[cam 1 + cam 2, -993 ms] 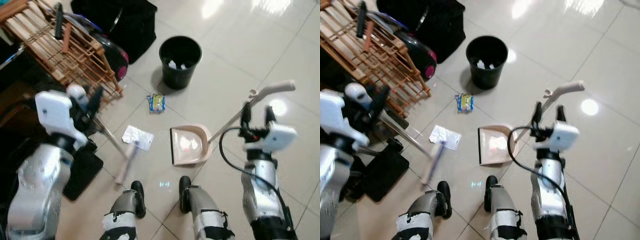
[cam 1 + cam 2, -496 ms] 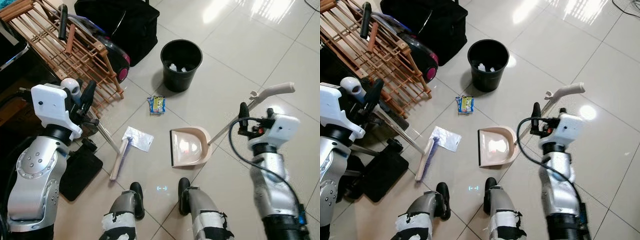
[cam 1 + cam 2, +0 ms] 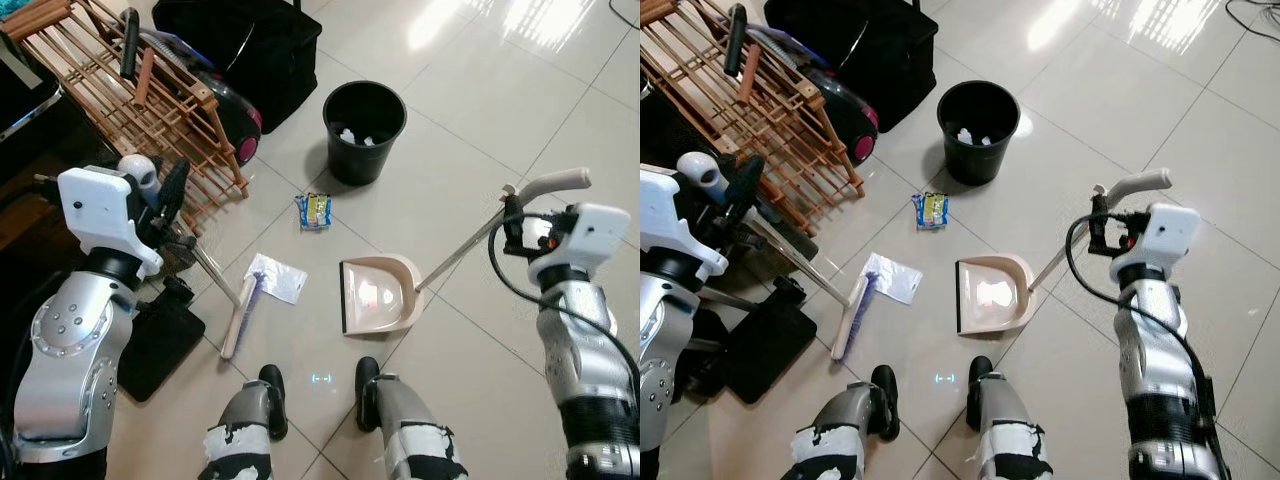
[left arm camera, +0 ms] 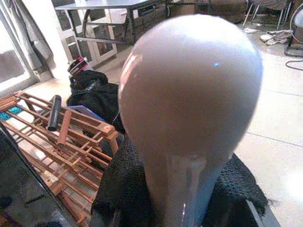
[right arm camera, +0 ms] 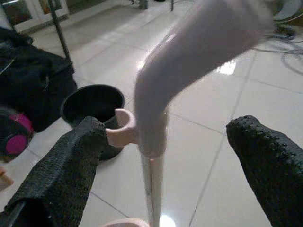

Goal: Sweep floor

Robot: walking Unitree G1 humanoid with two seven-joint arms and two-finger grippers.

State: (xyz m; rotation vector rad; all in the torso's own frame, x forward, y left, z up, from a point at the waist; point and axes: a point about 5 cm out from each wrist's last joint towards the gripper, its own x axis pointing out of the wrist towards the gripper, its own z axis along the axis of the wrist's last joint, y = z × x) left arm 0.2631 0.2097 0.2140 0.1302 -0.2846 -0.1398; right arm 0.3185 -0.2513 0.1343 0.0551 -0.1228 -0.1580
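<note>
Robot's feet (image 3: 320, 395): planted on the tile floor (image 3: 470, 130), the litter lying just ahead of them.
Left hand (image 3: 168, 205): clamped on the upper end of the broom (image 3: 238, 318), black fingers closed round the shaft just under its rounded pale knob, as the left wrist view confirms.
Broom head: down on the floor, tilted, touching the near edge of a white paper scrap (image 3: 276, 276).
Dustpan (image 3: 378, 292): flat on the floor just right of the paper, open mouth facing the broom, its long handle rising toward the right arm.
Right hand (image 3: 1108, 228): fingers spread wide, standing either side of the dustpan handle just under its bent grip, not gripping it.
Snack wrapper (image 3: 314, 209): farther out, between the dustpan and the black bin (image 3: 364, 128), well apart from the broom.
Step in hand: likely gathering the paper, pan positioned but not yet held.
Next move: closing on the pan handle to steady it, then drawing the broom right to push the paper in; the wrapper needs a longer reach.
Writing: the wrapper's yellow and blue print is too small to read; no brand legible elsewhere.
</note>
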